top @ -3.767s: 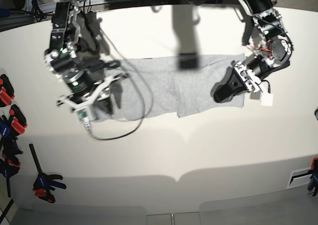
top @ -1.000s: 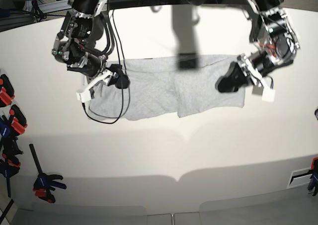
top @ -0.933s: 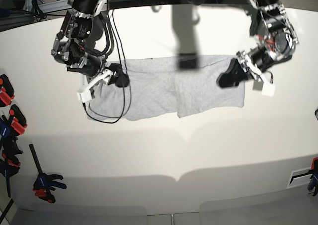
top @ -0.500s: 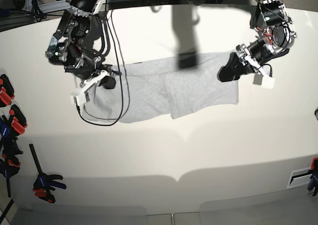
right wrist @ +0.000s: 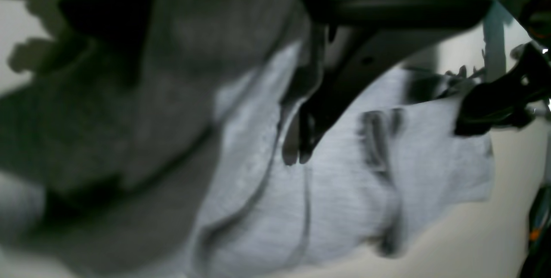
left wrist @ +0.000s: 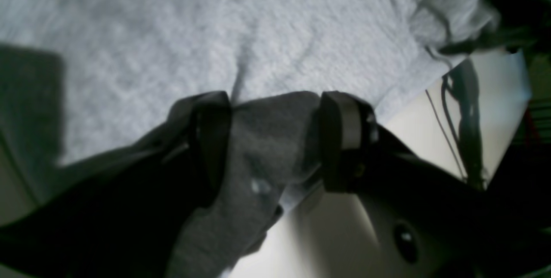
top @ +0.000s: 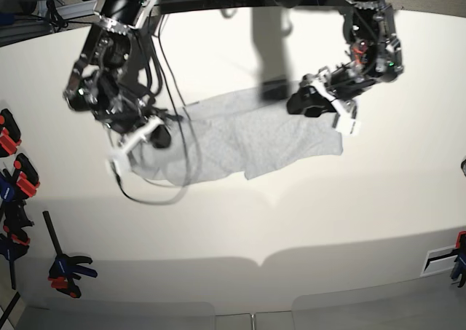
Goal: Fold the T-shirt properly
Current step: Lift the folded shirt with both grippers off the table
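Honestly, left gripper point(left wrist: 275, 140) has shirt point(top: 240, 137) bunched between wide jaws, right gripper point(top: 156, 133) pinches an edge; uneven pulling could skew it.

A pale cream table point(top: 291, 221) holds clamps point(top: 65, 266) at its left edge.

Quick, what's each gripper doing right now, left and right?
Left gripper: closed on a bunched fold of the T-shirt.
Right gripper: shut, gripping the T-shirt's other end.

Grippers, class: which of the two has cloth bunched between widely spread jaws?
The left gripper, on the base view's right: T-shirt fabric fills its wide gap. The right gripper is clamped nearly shut.
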Robot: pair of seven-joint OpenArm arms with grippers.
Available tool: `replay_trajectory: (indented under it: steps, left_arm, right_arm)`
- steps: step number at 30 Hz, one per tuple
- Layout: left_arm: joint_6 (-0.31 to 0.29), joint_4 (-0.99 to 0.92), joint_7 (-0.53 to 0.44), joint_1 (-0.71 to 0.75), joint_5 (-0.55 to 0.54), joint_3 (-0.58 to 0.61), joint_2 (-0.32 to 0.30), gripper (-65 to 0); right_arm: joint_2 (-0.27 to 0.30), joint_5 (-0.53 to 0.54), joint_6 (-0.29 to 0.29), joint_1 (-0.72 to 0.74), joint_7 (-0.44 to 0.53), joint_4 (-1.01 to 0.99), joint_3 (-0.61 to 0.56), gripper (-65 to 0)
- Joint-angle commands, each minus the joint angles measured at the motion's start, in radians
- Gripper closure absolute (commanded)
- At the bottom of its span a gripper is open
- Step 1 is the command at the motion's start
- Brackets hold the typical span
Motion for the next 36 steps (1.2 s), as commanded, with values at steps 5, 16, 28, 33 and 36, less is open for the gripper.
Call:
replay_trajectory:
  steps: [5, 16, 28, 33, 36]
  left_arm:
    - [0.030, 0.012, -0.047, -0.008, 0.073, 0.097, -0.003, -30.9]
    - [0.030, 0.012, -0.047, -0.016, 0.095, 0.110, -0.003, -30.9]
    - [0.030, 0.104, 0.022, -0.016, 0.094, 0.109, -0.027, -30.9]
    - [0.053, 0.240, 0.037, -0.015, 0.095, 0.109, -0.094, -30.9]
    - [0.155, 0.319, 0.082, -0.015, 0.096, 0.109, -0.169, -30.9]
  right_arm:
    - [0.001, 0.031, 0.014, 0.037, 0.009, 0.101, -0.196, 0.0]
    - [-0.086, -0.054, 0.014, 0.100, -0.068, 0.109, -0.632, 0.0]
    - [-0.100, -0.069, 0.005, 0.097, -0.146, 0.108, -0.755, 0.0]
    - [-0.100, -0.071, 0.005, 0.098, -0.142, 0.108, -0.755, 0.0]
    - [-0.100, -0.071, 0.005, 0.097, -0.141, 0.108, -0.755, 0.0]
